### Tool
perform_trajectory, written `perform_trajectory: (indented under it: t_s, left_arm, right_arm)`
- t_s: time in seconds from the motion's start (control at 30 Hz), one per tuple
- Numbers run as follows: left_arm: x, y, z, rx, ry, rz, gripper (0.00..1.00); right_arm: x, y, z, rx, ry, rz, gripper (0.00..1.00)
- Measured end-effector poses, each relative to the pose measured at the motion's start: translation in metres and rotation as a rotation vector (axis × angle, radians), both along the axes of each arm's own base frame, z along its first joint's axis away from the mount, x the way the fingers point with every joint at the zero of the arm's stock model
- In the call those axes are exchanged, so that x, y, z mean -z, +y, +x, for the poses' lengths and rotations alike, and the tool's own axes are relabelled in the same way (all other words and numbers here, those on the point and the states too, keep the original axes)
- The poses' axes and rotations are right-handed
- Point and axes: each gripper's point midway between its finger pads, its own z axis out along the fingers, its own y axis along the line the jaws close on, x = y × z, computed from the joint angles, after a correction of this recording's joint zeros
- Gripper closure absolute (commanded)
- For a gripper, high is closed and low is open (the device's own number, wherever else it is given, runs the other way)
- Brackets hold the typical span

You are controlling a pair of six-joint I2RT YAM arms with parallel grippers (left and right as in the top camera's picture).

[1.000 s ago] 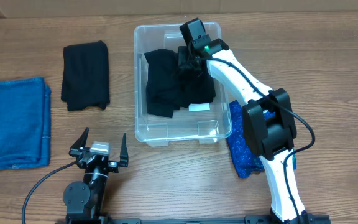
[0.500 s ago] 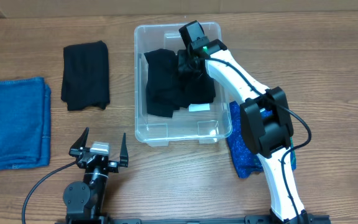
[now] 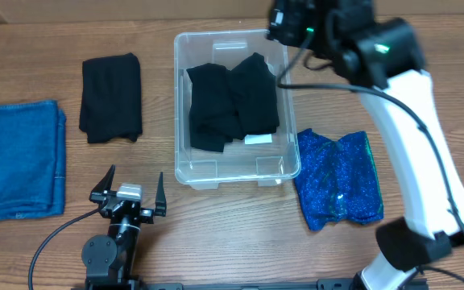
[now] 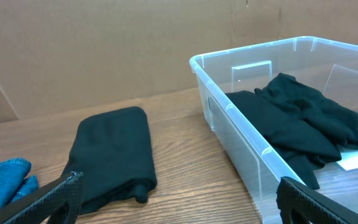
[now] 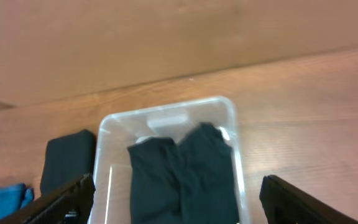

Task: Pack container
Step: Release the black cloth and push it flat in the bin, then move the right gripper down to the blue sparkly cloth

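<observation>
The container [image 3: 180,105], a clear plastic bin, stands mid-table with a crumpled black cloth [image 3: 232,101] lying in it, partly over a white label [image 3: 258,139]. My right gripper [image 5: 179,208] hangs open and empty high above the bin's far end. Its wrist view looks down on the container [image 5: 104,143] and the black cloth [image 5: 185,174]. My left gripper [image 3: 129,192] rests open near the front edge, left of the bin. In the left wrist view its wide-apart fingers [image 4: 48,199] frame bare wood between the container [image 4: 229,109] and a folded black cloth [image 4: 114,149].
The folded black cloth [image 3: 111,97] lies left of the bin, and a folded blue towel [image 3: 18,157] lies at the far left. A sparkly blue cloth [image 3: 341,177] lies just right of the bin. My right arm [image 3: 409,121] rises to the right of it. A cardboard wall backs the table.
My right gripper has let go of the black cloth inside the bin, opened wide and risen up and back. The sparkly blue cloth now shows fully. The left arm has not moved.
</observation>
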Motion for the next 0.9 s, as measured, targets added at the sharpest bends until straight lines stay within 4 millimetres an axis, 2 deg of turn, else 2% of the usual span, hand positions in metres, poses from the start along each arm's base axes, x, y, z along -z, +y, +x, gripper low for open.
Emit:
perform_trajectory:
  t_s: [0.07, 0.23, 0.3, 0.4, 0.5, 0.53, 0.57, 0.67, 0.7, 0.77, 0.9]
  left_arm:
    - [0.000, 0.000, 0.000, 0.000, 0.000, 0.000, 0.00]
    - [0.000, 0.000, 0.000, 0.000, 0.000, 0.000, 0.00]
    - [0.000, 0.000, 0.000, 0.000, 0.000, 0.000, 0.00]
    - [0.000, 0.000, 0.000, 0.000, 0.000, 0.000, 0.00]
    - [0.000, 0.000, 0.000, 0.000, 0.000, 0.000, 0.00]
    - [0.000, 0.000, 0.000, 0.000, 0.000, 0.000, 0.00]
    - [0.000, 0.000, 0.000, 0.000, 0.000, 0.000, 0.00]
    - [0.000, 0.000, 0.000, 0.000, 0.000, 0.000, 0.00]
    - [0.000, 0.000, 0.000, 0.000, -0.001, 0.000, 0.00]
    - [0.000, 0.000, 0.000, 0.000, 0.000, 0.000, 0.00]
    - [0.000, 0.000, 0.000, 0.000, 0.000, 0.000, 0.00]
  right_arm:
    - [0.004, -0.020, -0.020, 0.062, 0.062, -0.019, 0.01]
    - [0.047, -0.081, -0.071, 0.324, 0.353, -0.060, 0.00]
    - [0.053, -0.109, -0.082, 0.476, 0.417, -0.004, 0.00]
    - [0.044, -0.138, -0.091, 0.616, 0.424, 0.151, 0.00]
    - [0.029, -0.146, -0.105, 0.678, 0.392, 0.248, 0.00]
    - [0.015, -0.152, -0.120, 0.701, 0.354, 0.297, 0.00]
    - [0.009, -0.157, -0.133, 0.729, 0.336, 0.330, 0.00]
    - [0.007, -0.173, -0.169, 0.810, 0.314, 0.380, 0.00]
    - [0.016, -0.177, -0.184, 0.844, 0.334, 0.386, 0.00]
    - [0.048, -0.180, -0.202, 0.915, 0.424, 0.383, 0.00]
    - [0.128, -0.178, -0.217, 1.053, 0.633, 0.378, 0.00]
